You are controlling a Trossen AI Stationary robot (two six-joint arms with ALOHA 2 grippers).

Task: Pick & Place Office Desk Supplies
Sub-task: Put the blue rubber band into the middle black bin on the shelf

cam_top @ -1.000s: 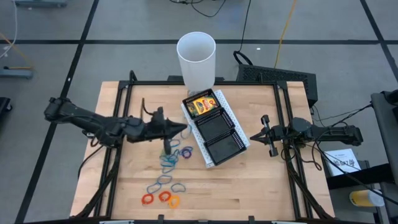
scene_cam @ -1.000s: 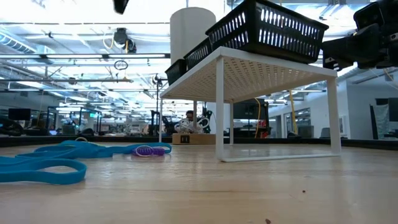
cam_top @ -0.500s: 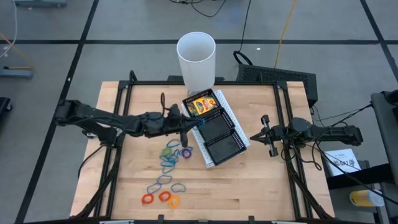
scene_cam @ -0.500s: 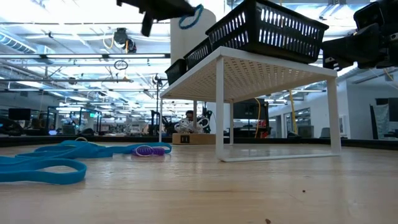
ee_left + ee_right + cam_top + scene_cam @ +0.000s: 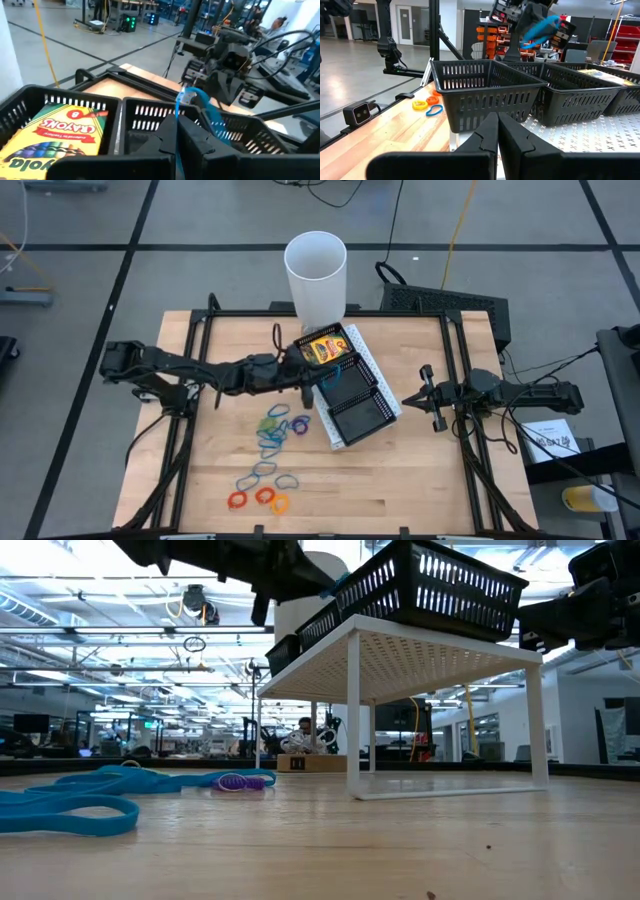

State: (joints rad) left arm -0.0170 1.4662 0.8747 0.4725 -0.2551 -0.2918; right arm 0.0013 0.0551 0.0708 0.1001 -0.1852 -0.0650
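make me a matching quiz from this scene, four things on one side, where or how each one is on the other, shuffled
Things:
1. blue rubber band
2. crayon box
3. white cup
4. right gripper

Places or states:
A. lying in the end compartment of the black tray
B. jaws shut, waiting beside the tray
C. pinched in the left gripper over the tray's middle compartment
D. standing upright at the table's far edge

Pairs: 1-C, 2-A, 3-D, 4-B

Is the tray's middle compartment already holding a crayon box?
No: the only crayon box lies in the end compartment of the tray nearest the white cup.
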